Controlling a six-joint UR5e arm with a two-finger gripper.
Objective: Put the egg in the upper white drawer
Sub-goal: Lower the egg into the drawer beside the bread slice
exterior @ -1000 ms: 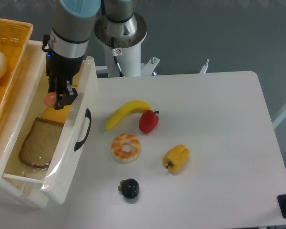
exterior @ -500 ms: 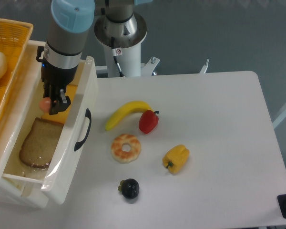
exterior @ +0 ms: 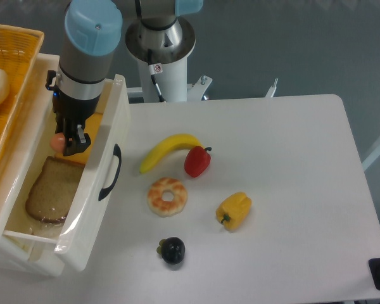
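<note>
While your gripper hangs inside the upper white drawer, its fingers are clamped on the egg, which shows as a small pinkish oval at the gripper's left side, held above the drawer floor. How high it sits above that floor you cannot judge from this one overhead view.

Directly beneath and just toward the drawer's handle end from the fingertips lies a slice of bread, and a yellow cheese slice sits right under and beside the gripper. If you let go from too high, the egg is round and smooth enough that it would likely bounce or roll off the cheese onto the bread; that stays inside the drawer, so the harm is small.

The bigger risk is sideways. The drawer's long wall stands close on each side of the fingers, and the orange woven basket lies just past the wall on the egg's side. Any drift that way could knock the egg against the rim. Spreading the fingers could also press one against the wall on the table side.

Lifting out is the other hazard: the wrist is near the front panel, so a slanted retreat could catch the rim and jolt the drawer.
</note>
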